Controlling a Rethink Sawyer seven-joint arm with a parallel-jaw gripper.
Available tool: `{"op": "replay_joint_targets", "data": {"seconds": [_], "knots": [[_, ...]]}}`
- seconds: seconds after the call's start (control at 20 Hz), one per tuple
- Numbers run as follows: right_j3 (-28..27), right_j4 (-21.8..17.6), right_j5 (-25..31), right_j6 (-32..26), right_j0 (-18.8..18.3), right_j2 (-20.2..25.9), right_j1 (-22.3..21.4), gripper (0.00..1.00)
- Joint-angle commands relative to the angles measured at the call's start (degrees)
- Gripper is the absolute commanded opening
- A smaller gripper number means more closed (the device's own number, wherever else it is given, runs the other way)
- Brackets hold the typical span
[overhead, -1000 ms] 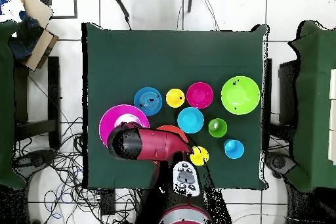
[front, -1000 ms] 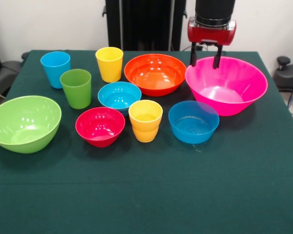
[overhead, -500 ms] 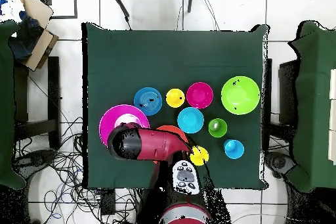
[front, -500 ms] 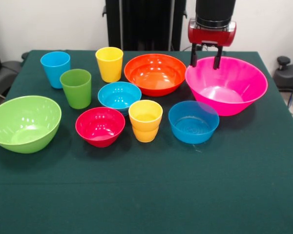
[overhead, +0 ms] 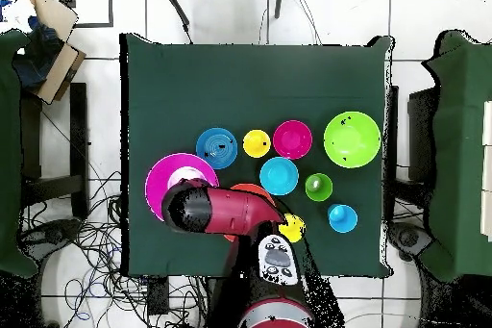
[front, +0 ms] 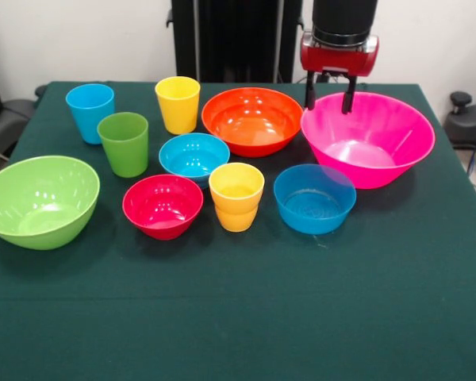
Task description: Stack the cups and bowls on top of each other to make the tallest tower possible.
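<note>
Gripper (front: pixel 328 94) hangs with fingers apart over the far rim of the pink bowl (front: pixel 381 151) at the counter's (front: pixel 238 317) right; light, stiff, slippery plastic, best pinched at the rim

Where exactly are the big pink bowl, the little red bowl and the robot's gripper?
Big pink bowl (front: pixel 361 151), front view: its inner floor.
Little red bowl (front: pixel 162 202), front view: its inside.
Gripper (front: pixel 328 95), front view: midway between its two open fingers.

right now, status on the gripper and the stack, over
Gripper open, empty, above far rim of large pink bowl. No tower: all cups and bowls sit apart on the table. Wide orange bowl close beside the pink one.
</note>
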Motion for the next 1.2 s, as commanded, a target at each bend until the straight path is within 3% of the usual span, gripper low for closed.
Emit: {"op": "replay_joint_targets", "data": {"seconds": [0.05,0.75,1.2], "knots": [[-3.0,-3.5,-2.7,3.0,-1.1,3.8,3.4,1.00],[-4.7,-5.4,-9.7,3.6,-2.4,5.0,9.2,1.00],[-5.7,-6.1,-9.8,3.4,-2.7,5.2,10.1,1.00]]}}
